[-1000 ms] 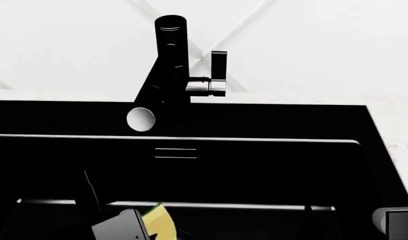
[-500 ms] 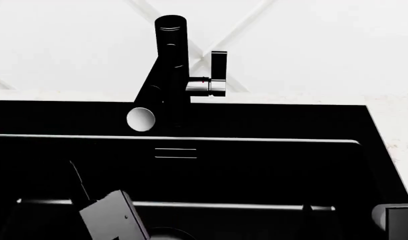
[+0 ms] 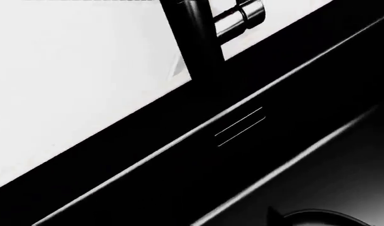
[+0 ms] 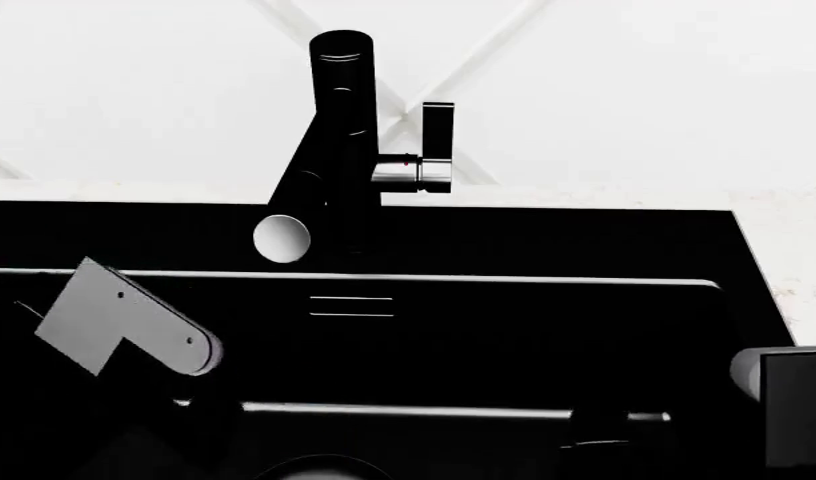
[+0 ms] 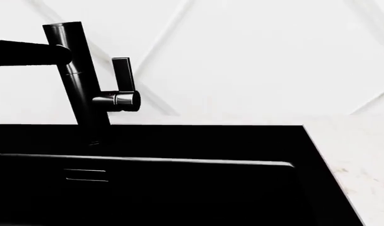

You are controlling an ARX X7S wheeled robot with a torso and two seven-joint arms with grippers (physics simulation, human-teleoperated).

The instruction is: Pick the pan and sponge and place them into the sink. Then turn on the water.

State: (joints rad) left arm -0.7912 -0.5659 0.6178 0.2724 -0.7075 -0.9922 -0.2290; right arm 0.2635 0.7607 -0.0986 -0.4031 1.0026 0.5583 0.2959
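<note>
Head view: black sink [image 4: 515, 340] set in pale speckled counter [image 4: 802, 250], white tiled wall [image 4: 622, 90]; claw states unreadable.

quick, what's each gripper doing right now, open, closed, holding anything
Left gripper: fingers not visible in any view, cannot be told.
Right gripper: fingers not visible either, cannot be told.

Left arm [image 4: 128, 320]: grey link raised at the near left, tilted; its gripper's opening cannot be told.
Right arm [image 4: 788, 395]: grey wrist at the near right edge; gripper unseen.

faucet [image 4: 339, 140] behind sink [image 4: 515, 330] — lever [image 4: 435, 150] rightward
</note>
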